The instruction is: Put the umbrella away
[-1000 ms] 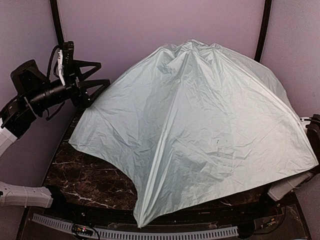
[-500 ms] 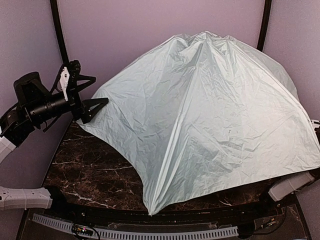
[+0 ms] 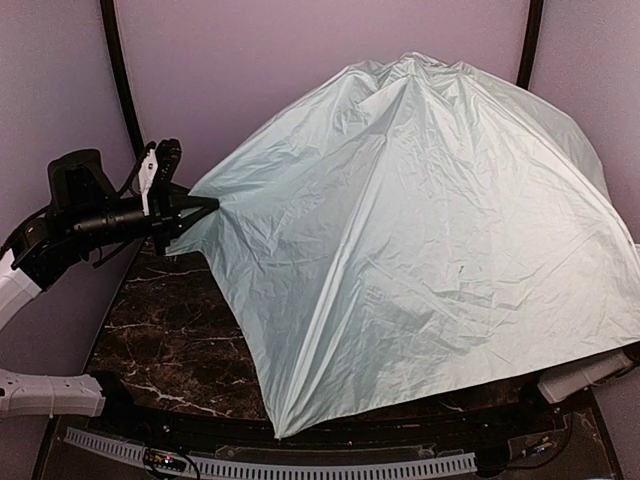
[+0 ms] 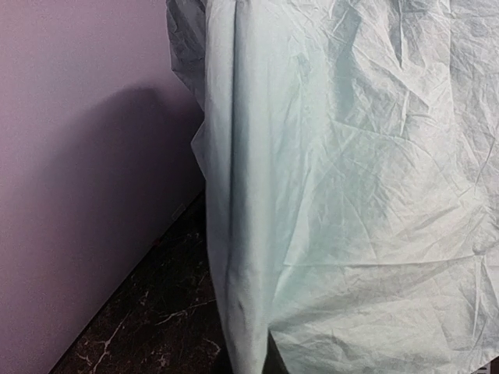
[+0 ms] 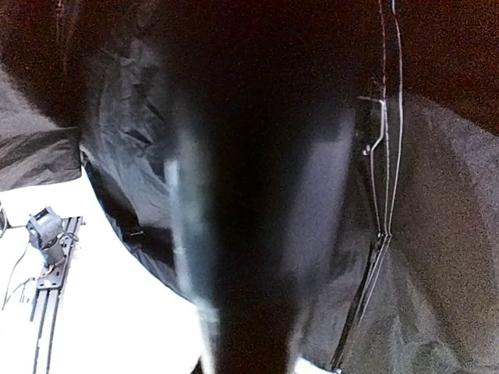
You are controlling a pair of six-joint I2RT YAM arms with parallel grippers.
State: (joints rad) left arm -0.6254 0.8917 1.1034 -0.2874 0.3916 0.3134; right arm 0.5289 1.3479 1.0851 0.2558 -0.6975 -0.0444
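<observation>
The open umbrella (image 3: 420, 230) spreads its pale mint canopy over most of the table, with its peak at the back right. My left gripper (image 3: 205, 204) is shut on the canopy's left corner, which is drawn into a point. In the left wrist view the fabric (image 4: 351, 195) hangs in a fold that narrows toward my jaws at the bottom edge. My right gripper is hidden beneath the canopy. The right wrist view shows the black underside (image 5: 437, 234), thin ribs (image 5: 382, 195) and a blurred dark shaft (image 5: 249, 195) rising from the jaws.
The dark marble table (image 3: 170, 330) is bare at the front left. Purple walls (image 3: 250, 70) with black posts (image 3: 118, 60) close in the back and sides. A grey cable rail (image 3: 270, 467) runs along the near edge. A link of the right arm (image 3: 580, 378) pokes out under the canopy.
My left gripper came down to the canopy's left corner and shut on it. The canopy shifted right and its left corner now stretches toward the gripper.
</observation>
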